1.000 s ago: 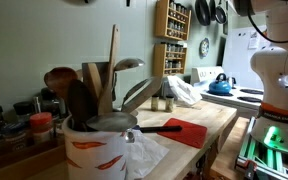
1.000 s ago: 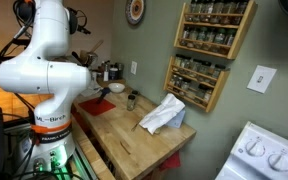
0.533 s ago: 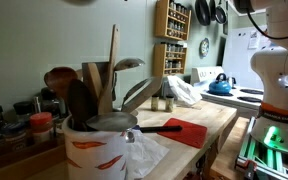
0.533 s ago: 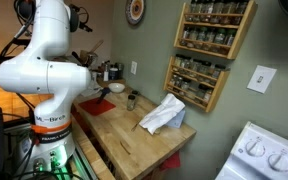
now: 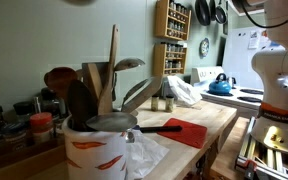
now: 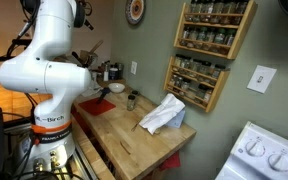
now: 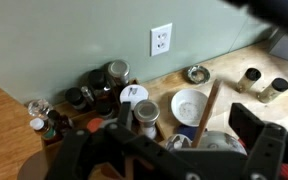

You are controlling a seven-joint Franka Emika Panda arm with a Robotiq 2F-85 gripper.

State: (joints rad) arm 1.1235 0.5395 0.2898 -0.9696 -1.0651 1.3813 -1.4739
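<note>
Gripper [image 7: 174, 140]: seen in the wrist view, dark and blurred along the lower edge, and near the top of an exterior view. The jaws stand spread wide, with one finger [image 7: 256, 135] well clear of its partner. Nothing is held or touched.

Nearest item: a white round bowl [image 7: 189, 105] on the wooden counter [image 7: 229, 68], below the gap between the jaws. It also shows in an exterior view [image 6: 117, 88], close to the wall. A wooden utensil handle [image 7: 206, 110] slants just beside the bowl, and a round metal tin [image 7: 144, 117] stands near its other side.

Surroundings: a small metal cup [image 7: 194, 73] and two small shakers [image 7: 262, 83] sit farther along the counter. Dark jars [image 7: 94, 92] crowd the foot of the wall under a white wall outlet [image 7: 161, 40].

Edges and room: the wall closes off the cluttered side. In an exterior view the white crock with orange marks [image 5: 94, 150] bristles with tall utensils. A flat red mat [image 6: 94, 105] lies at the counter's front edge, beside the white robot arm [image 6: 49, 70]. Bare counter lies between the mat and a crumpled white cloth [image 6: 164, 115].
</note>
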